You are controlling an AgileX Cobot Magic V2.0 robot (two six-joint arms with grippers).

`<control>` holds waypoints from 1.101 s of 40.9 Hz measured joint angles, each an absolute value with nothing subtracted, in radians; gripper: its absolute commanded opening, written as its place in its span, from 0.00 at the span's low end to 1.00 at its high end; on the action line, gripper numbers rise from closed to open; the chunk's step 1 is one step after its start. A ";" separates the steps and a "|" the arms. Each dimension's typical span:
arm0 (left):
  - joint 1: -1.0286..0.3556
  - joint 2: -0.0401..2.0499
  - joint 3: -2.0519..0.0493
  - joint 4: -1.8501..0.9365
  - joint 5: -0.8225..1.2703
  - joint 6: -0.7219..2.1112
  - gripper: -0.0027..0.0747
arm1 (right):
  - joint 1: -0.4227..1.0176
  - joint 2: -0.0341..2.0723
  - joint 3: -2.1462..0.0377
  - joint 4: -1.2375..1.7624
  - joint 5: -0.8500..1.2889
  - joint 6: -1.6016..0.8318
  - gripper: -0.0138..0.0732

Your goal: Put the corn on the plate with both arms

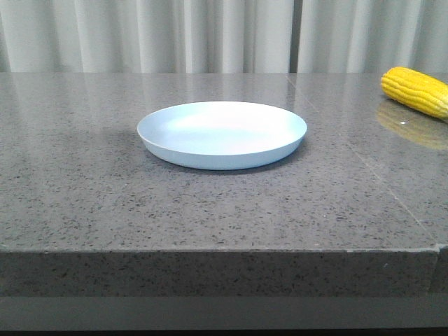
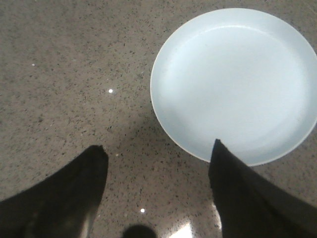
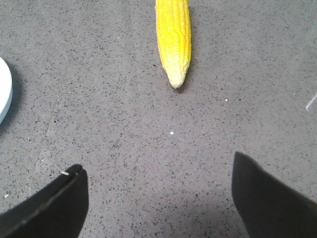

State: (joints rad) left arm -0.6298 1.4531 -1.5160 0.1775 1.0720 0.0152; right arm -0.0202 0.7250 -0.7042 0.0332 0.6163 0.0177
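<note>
1 plate (image 1: 222,134), bare, mid-table (image 1: 84,210). 1 corn (image 1: 416,91) lying on the table at far right, well apart from plate. 2 grippers: left gripper (image 2: 158,171) fingers spread, holding nothing; right gripper (image 3: 158,191) likewise spread, holding nothing.

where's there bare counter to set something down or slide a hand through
Most of the counter is bare. The widest free patch runs from the plate to the near edge and out to the left. A clear strip also lies between the plate and the corn at the far right. The plate itself holds nothing. Nowhere is crowded; both grippers hang open over bare counter.
</note>
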 measured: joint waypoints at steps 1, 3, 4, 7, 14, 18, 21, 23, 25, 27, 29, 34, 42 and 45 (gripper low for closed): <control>-0.649 1.429 -1.502 0.206 1.077 -0.011 0.60 | -0.020 0.725 -0.704 0.033 0.616 0.018 0.86; -0.691 1.376 -1.468 0.239 1.079 -0.052 0.60 | -0.020 0.725 -0.704 0.033 0.616 0.018 0.86; -0.704 1.362 -1.459 0.243 1.079 -0.063 0.60 | -0.020 0.725 -0.704 0.033 0.616 0.018 0.86; -0.742 1.279 -1.400 0.251 1.066 -0.083 0.60 | -0.020 0.725 -0.704 0.033 0.616 0.018 0.86; -0.787 1.073 -1.242 0.224 0.980 -0.094 0.60 | -0.020 0.725 -0.704 0.033 0.616 0.018 0.86; -0.789 0.961 -1.143 0.185 0.935 -0.096 0.60 | -0.020 0.725 -0.704 0.033 0.616 0.018 0.86; -0.789 0.889 -1.071 0.164 0.911 -0.096 0.60 | -0.020 0.725 -0.704 0.033 0.616 0.018 0.86; -0.789 0.835 -1.014 0.157 0.891 -0.098 0.60 | -0.020 0.725 -0.704 0.033 0.616 0.018 0.86; -0.789 0.798 -0.974 0.155 0.874 -0.098 0.60 | -0.020 0.725 -0.704 0.033 0.616 0.018 0.86; -0.789 0.758 -0.933 0.155 0.857 -0.098 0.60 | -0.020 0.725 -0.704 0.033 0.616 0.018 0.86; -0.789 0.725 -0.898 0.160 0.847 -0.098 0.60 | -0.020 0.725 -0.704 0.033 0.616 0.018 0.86; -0.789 0.685 -0.843 0.172 0.845 -0.098 0.60 | -0.020 0.725 -0.704 0.033 0.616 0.018 0.86; -0.789 0.681 -0.828 0.174 0.847 -0.098 0.60 | -0.020 0.725 -0.704 0.033 0.616 0.018 0.86; -0.789 0.680 -0.828 0.176 0.847 -0.098 0.60 | -0.020 0.725 -0.704 0.033 0.616 0.018 0.86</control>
